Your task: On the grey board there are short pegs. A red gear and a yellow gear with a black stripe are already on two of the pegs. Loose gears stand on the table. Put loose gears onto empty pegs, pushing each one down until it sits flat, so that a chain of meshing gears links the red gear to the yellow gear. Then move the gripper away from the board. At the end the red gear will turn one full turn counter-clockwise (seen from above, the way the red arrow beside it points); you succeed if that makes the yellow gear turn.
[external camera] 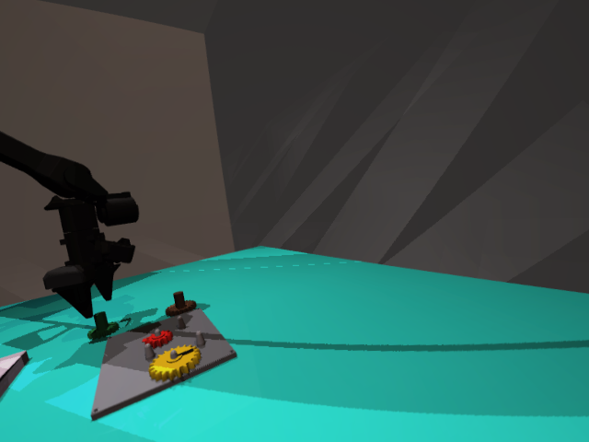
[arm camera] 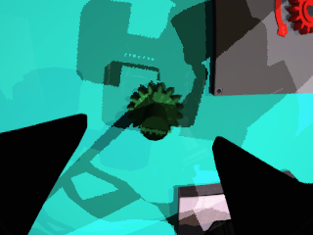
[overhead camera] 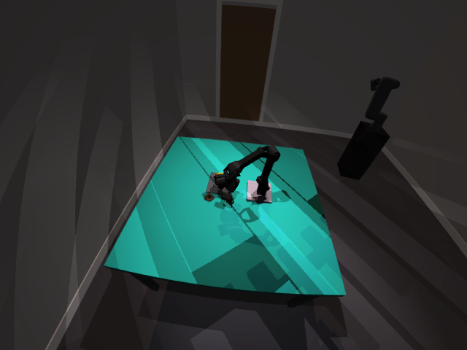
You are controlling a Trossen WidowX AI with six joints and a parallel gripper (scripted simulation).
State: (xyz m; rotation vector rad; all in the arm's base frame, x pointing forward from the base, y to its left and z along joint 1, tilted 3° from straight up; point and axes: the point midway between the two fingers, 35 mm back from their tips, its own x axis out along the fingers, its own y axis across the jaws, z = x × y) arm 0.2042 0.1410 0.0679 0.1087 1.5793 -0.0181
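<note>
The open, empty gripper [external camera: 99, 308] [arm camera: 152, 128] points down just above a loose green gear [external camera: 103, 329] [arm camera: 155, 100], whose upright handle shows between the fingertips in the wrist view. The gear stands on the table beside the grey board [external camera: 114, 392] [arm camera: 240, 80]. A loose brown gear [external camera: 180, 307] [overhead camera: 208, 197] stands off another board edge. On the board sit the red gear [external camera: 158, 338] [arm camera: 304, 16] and the yellow gear [external camera: 174, 365] [overhead camera: 218, 173] with its black stripe. Three bare pegs show: one peg [external camera: 180, 322], another peg [external camera: 200, 338] and a third peg [external camera: 149, 352].
The arm's pale base plate [overhead camera: 252, 195] [arm camera: 196, 206] lies beside the board. The arm [overhead camera: 249, 160] reaches over and partly hides the board in the top view. The red arrow [arm camera: 280, 20] curves beside the red gear. Shadows cross the turquoise table [overhead camera: 169, 233].
</note>
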